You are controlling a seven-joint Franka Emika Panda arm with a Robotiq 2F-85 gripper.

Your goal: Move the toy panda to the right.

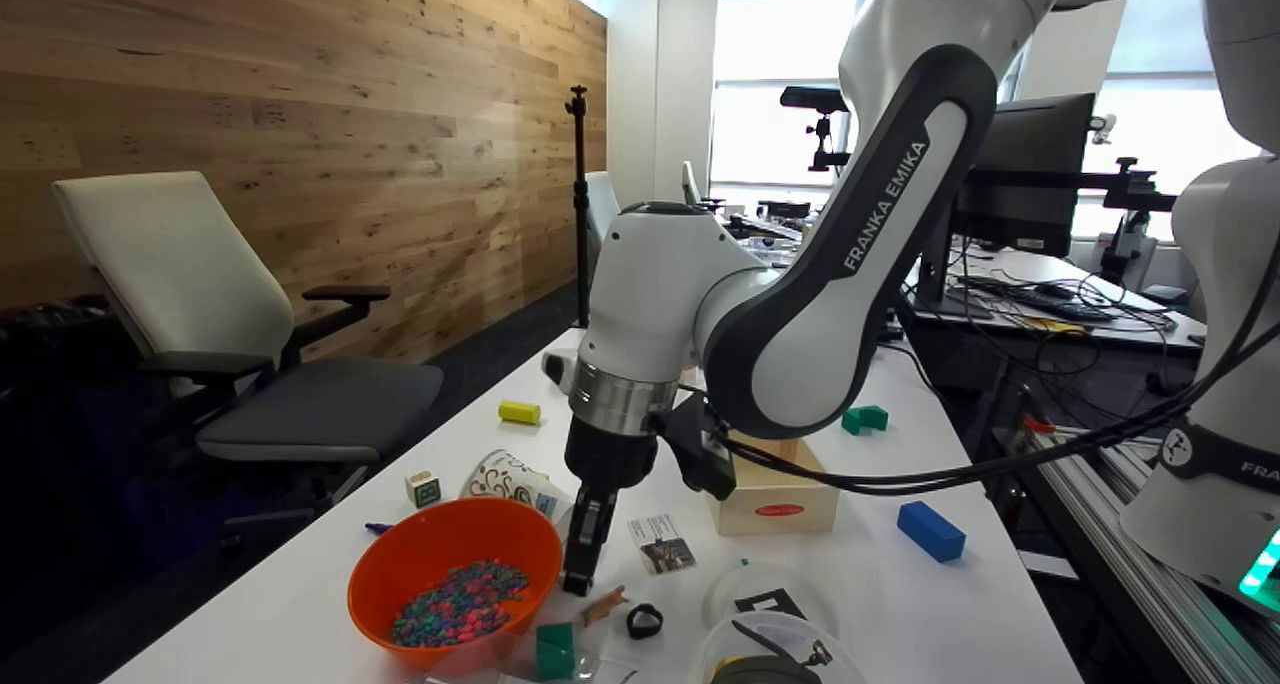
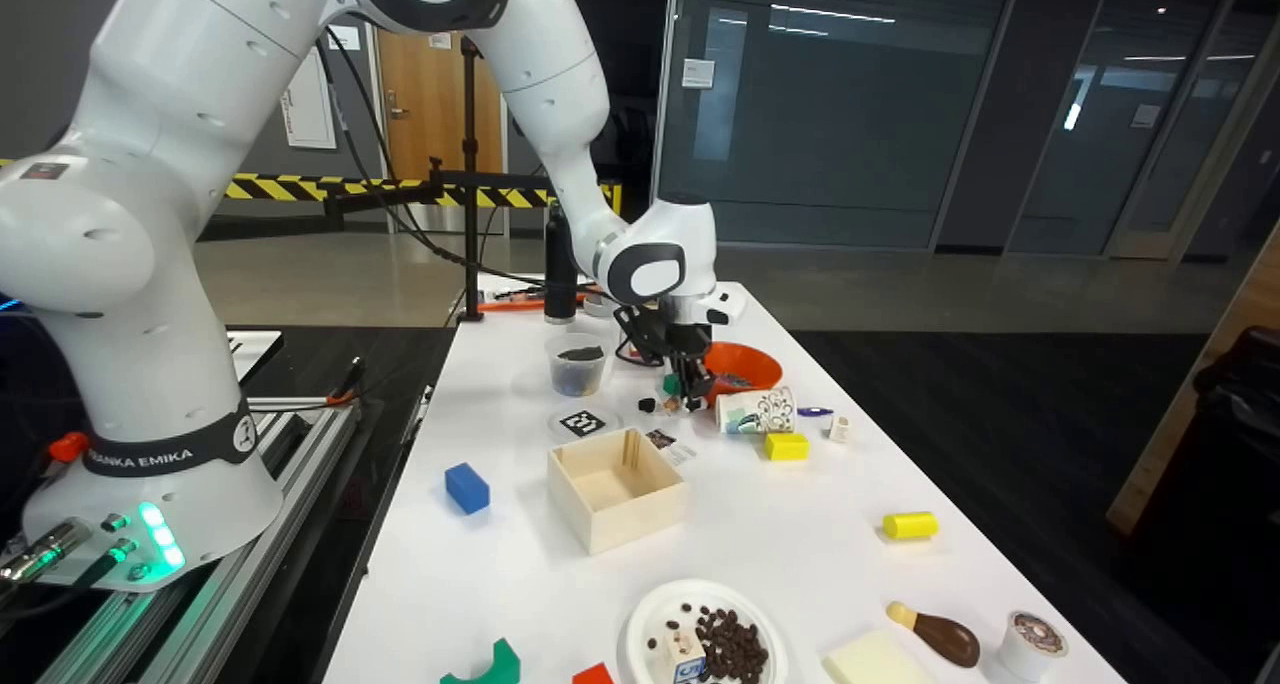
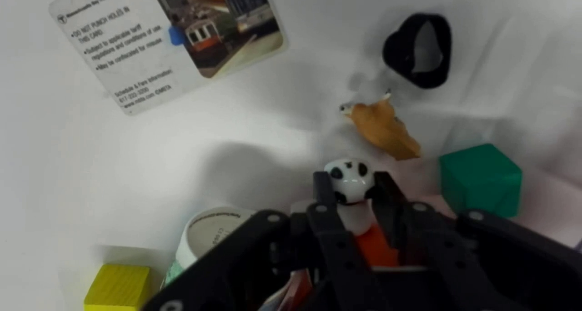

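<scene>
The toy panda [image 3: 352, 177], small, white and glossy with black eyes and ears, shows in the wrist view between my fingertips. My gripper [image 3: 351, 186] is shut on it, with one finger against each side. In an exterior view the gripper [image 1: 578, 579] points down just beside the orange bowl; it also shows in an exterior view [image 2: 692, 392]. The panda cannot be made out in either exterior view. Whether it touches the table cannot be told.
An orange bowl [image 1: 370, 574] stands close to the gripper. A brown toy animal [image 3: 382, 127], a green block [image 3: 479, 181], a black ring [image 3: 391, 49], a card [image 3: 118, 42], a tipped paper cup [image 2: 757, 411] and a wooden box [image 2: 635, 527] lie around it.
</scene>
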